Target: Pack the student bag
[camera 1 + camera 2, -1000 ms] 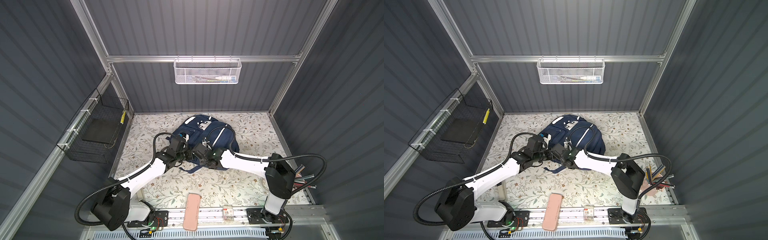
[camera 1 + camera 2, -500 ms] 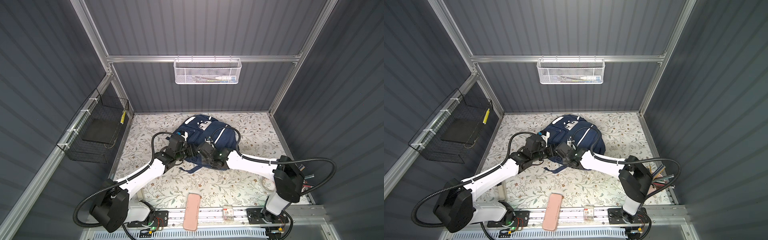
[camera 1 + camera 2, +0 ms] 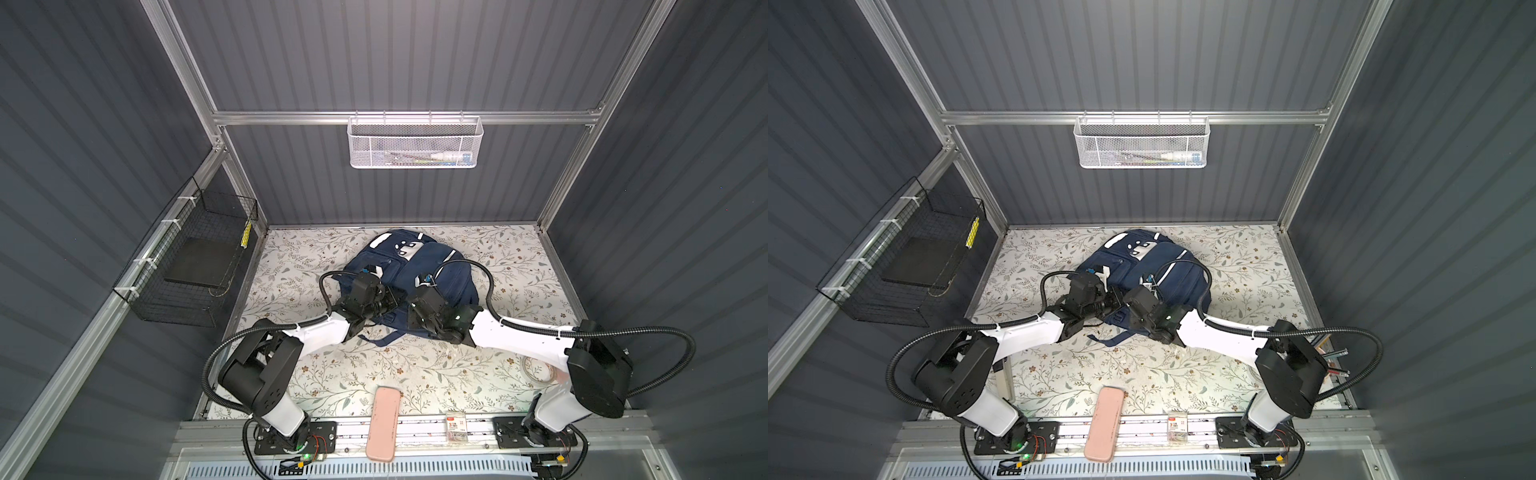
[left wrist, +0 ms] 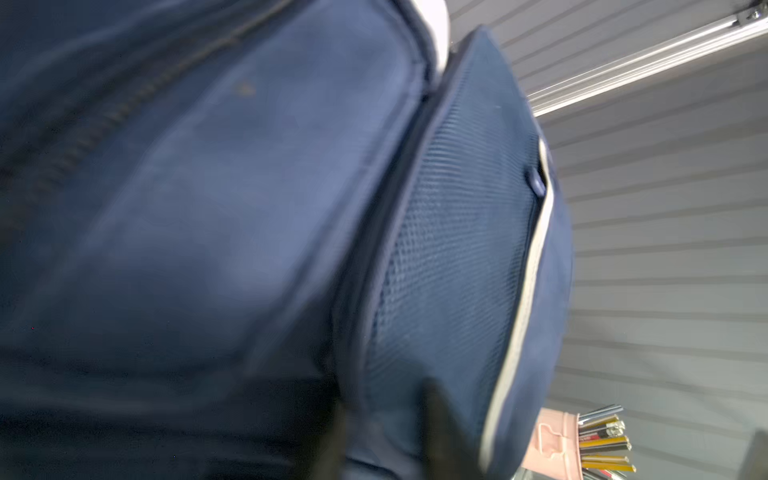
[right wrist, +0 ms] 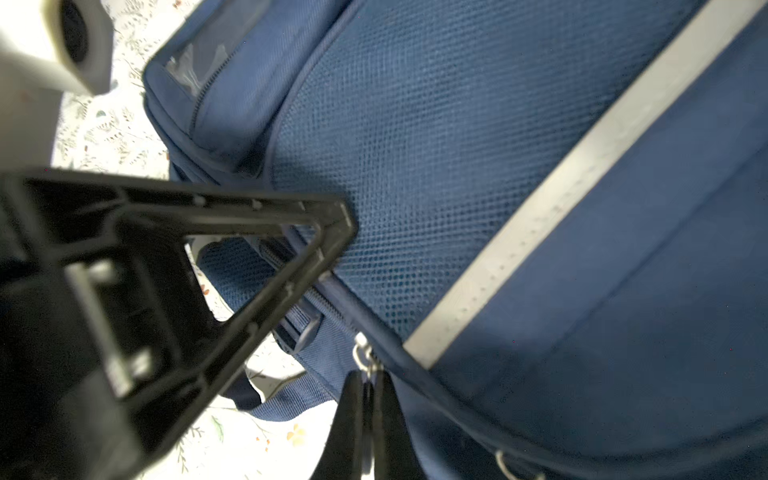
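As seen in both top views, showed the student bag flat on the floral bench, at mid-width toward the back wall, white dotted patch at the far end. Showed left arm and right arm reaching in from the front corners, wrists close together over the bag's near half. Had the right jaws pressed fully together on a metal zip pull at the bag's seam, just beside the grey reflective stripe and blue mesh panel. Had the left jaws still slightly open, closing at the piping at the mesh panel's edge; in the left wrist view, navy fabric between the dark fingertips. Outward: pink case straddling the bench's front edge and the rail, small packet near it on the rail. Pink holder of pencils at the bench's right edge. On the back wall, white mesh basket; on the left wall, black wire basket.
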You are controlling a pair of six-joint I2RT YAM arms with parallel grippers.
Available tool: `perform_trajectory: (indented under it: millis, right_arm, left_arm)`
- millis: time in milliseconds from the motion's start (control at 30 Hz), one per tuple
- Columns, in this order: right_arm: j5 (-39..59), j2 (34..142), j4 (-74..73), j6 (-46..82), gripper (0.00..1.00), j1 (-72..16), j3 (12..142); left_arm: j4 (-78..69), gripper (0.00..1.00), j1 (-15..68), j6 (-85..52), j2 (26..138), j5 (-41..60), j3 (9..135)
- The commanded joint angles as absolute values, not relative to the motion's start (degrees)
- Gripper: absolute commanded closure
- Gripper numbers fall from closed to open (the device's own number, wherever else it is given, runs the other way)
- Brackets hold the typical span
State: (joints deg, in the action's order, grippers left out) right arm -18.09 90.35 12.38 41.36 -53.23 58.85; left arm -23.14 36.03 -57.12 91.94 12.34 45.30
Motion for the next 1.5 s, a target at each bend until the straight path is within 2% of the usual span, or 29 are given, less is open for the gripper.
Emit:
perform_trajectory:
  millis: [0, 67, 200, 333, 567, 700, 833, 933, 1000, 1033, 1100, 1133, 1200, 1333, 1467]
  right_arm:
    - [-21.21, 88.97, 18.59, 41.58, 1.0, -53.43, 60.07]
    - [-23.68, 87.71, 24.29, 40.91, 1.0, -53.27, 60.13]
    - [-25.99, 85.06, 30.8, 37.81, 1.0, -52.28, 58.92]
    - [-24.13, 81.79, 32.31, 35.18, 1.0, -48.45, 56.4]
    - [-18.99, 77.85, 29.73, 23.61, 1.0, -36.08, 55.41]
    - [-16.84, 78.93, 26.28, 17.21, 1.0, -32.38, 57.4]
    - [-15.43, 81.1, 29.43, 15.65, 1.0, -32.59, 60.19]
    - [-14.09, 79.95, 29.42, 16.15, 1.0, -36.21, 58.61]
    - [-13.6, 79.24, 29.78, 16.97, 1.0, -39.82, 58.16]
    - [-13.35, 79.23, 29.75, 17.4, 1.0, -41.5, 58.18]
    - [-13.51, 80.56, 30.31, 19.05, 1.0, -45.04, 59.5]
    - [-13.7, 81.52, 31.3, 20.02, 1.0, -46.07, 60.71]
    - [-12.72, 83.62, 30.57, 22.52, 1.0, -48.35, 62.73]
    - [-7.41, 88.21, 23.64, 27.24, 1.0, -50.53, 65.52]
    - [-9.21, 92.92, 22.66, 27.49, 1.0, -51.96, 70.35]
  left_arm:
    - [-23.75, 0.94, 36.43, -56.42, 90.64, 12.58, 45.24]
    - [-20.27, 1.0, 36.03, -54.65, 89.12, 11.45, 45.98]
    - [-18.41, 1.0, 34.83, -53.62, 87.72, 11.72, 46.41]
    - [-18.37, 1.0, 34.15, -53.29, 87.59, 12.21, 46.36]
    - [-16.7, 1.0, 33.93, -52.04, 86.84, 12.62, 45.97]
    - [-17.31, 1.0, 33.93, -52.23, 87.48, 13.26, 46.05]
    - [-13.7, 1.0, 31.74, -49.81, 86.63, 13.29, 47.54]
    - [-13.93, 1.0, 26.08, -49.38, 86.62, 16.74, 48.47]
    - [-8.96, 1.0, 23.68, -45.32, 85.87, 14.53, 51.47]
    - [-5.33, 0.9, 23.54, -42.84, 85.42, 12.3, 53.47]
    - [-1.46, 0.8, 23.47, -39.55, 84.56, 9.54, 56.12]
    - [-0.74, 0.71, 23.47, -38.92, 83.96, 8.79, 56.56]
    - [0.97, 0.46, 23.47, -38.16, 82.0, 7.26, 56.42]
    - [0.95, 0.41, 24.3, -41.15, 75.86, 8.0, 50.76]
    - [-2.15, 0.36, 29.49, -48.72, 71.93, 9.92, 43.7]
